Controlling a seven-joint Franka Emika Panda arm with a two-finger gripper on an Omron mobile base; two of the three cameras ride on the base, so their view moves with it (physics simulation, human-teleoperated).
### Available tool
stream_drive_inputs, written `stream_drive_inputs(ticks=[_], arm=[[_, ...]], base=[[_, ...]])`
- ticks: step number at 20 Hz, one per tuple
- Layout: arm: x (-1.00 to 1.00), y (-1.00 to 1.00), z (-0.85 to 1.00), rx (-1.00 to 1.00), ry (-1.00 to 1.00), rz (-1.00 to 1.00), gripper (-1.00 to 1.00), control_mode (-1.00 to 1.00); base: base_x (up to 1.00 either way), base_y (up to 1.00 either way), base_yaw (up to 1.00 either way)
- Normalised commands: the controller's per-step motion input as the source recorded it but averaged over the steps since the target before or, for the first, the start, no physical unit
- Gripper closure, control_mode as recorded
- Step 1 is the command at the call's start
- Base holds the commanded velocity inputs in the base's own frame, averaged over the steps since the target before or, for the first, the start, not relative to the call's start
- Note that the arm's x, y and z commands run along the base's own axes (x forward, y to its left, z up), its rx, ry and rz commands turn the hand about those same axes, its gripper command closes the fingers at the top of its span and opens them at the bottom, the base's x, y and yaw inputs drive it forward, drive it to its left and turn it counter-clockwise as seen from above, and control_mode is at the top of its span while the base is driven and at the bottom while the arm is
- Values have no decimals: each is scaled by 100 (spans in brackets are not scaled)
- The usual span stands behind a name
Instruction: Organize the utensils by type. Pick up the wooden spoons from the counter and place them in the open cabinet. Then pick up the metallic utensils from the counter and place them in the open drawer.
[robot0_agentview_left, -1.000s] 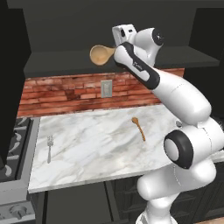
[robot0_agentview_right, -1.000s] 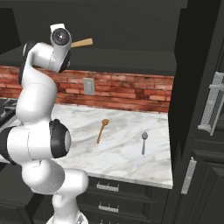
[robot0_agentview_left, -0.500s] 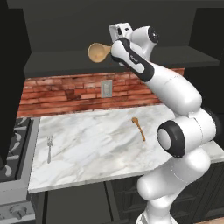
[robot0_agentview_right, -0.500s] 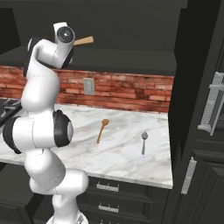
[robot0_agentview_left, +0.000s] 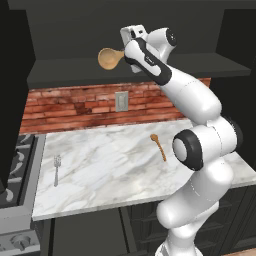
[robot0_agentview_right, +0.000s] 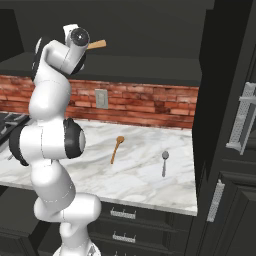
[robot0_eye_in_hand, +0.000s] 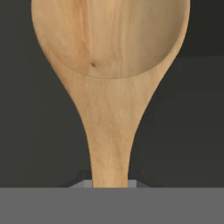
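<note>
My gripper (robot0_agentview_left: 128, 51) is raised high and shut on the large light-tan wooden spoon (robot0_agentview_left: 110, 58), whose round bowl points left over the front of the open cabinet's shelf (robot0_agentview_left: 75, 75). In the hand view the spoon (robot0_eye_in_hand: 109, 87) runs up from between the fingertips against the cabinet's dark interior. Its handle end (robot0_agentview_right: 97, 44) pokes out beside the hand in the right base view. The smaller orange-brown wooden spoon (robot0_agentview_left: 158, 146) lies on the white marble counter (robot0_agentview_left: 110, 170). The metal fork (robot0_agentview_left: 56, 168) lies near the counter's left edge, and the metal spoon (robot0_agentview_right: 164, 162) near its right side.
A stove (robot0_agentview_left: 12, 175) adjoins the counter on the left. A red brick wall (robot0_agentview_left: 90, 107) with a grey outlet (robot0_agentview_left: 120, 101) backs the counter. A tall dark unit with bar handles (robot0_agentview_right: 240, 120) stands at the right. Dark drawers (robot0_agentview_right: 125, 225) sit under the counter.
The arm has risen a little and pushed the large wooden spoon slightly farther toward the cabinet shelf. The utensils on the counter have not moved.
</note>
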Motion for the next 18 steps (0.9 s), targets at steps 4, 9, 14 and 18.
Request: stream_drive_inputs(ticks=[4, 9, 14, 18], arm=[[14, 15, -24, 0, 0, 4, 100, -100], [11, 10, -25, 0, 0, 4, 100, -100], [17, 8, -23, 0, 0, 3, 100, -100], [14, 14, -28, 0, 2, 2, -100, -100]], base=[[0, 0, 0], [0, 0, 0], [0, 0, 0], [0, 0, 0]])
